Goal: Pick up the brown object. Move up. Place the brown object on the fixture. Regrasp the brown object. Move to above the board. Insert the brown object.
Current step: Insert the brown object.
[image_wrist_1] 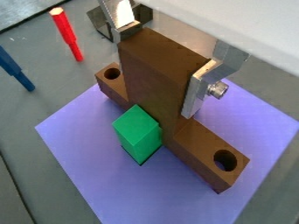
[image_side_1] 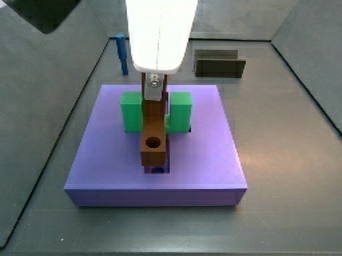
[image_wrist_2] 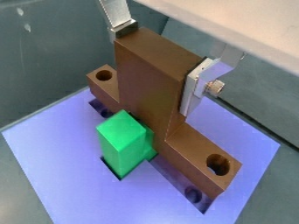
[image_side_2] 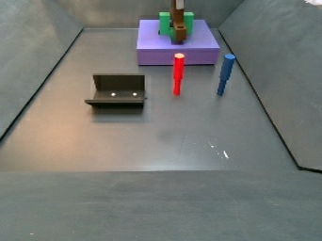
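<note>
The jaws (image_wrist_1: pixel 163 66) are closed on the brown object (image_wrist_1: pixel 163 92), their flat silver fingers (image_wrist_1: pixel 201 87) pressed against the two faces of its upright part, with a bolt head showing on one plate in both wrist views. No writing, brand or label can be read anywhere. The arm hangs straight down over the board (image_side_1: pixel 120 170), its white housing (image_side_1: pixel 160 35) vertical in a side view, the gripper sitting at the middle of the purple slab. The brown object's lower bar lies along the board's central groove, a round hole (image_wrist_1: pixel 225 160) near each visible end; whether it is fully seated cannot be told. A green block (image_wrist_2: pixel 125 140) stands on the board just beside the bar, at its 9 o'clock in the side view from the front. Off the board, on the grey worktop (image_side_2: pixel 151 132), a red peg (image_side_2: pixel 179 73) and a blue peg (image_side_2: pixel 228 73) stand upright, near each other, at about 6 o'clock from the slab. The fixture (image_side_2: pixel 116 91) sits well apart, at roughly 8 o'clock from the board.
</note>
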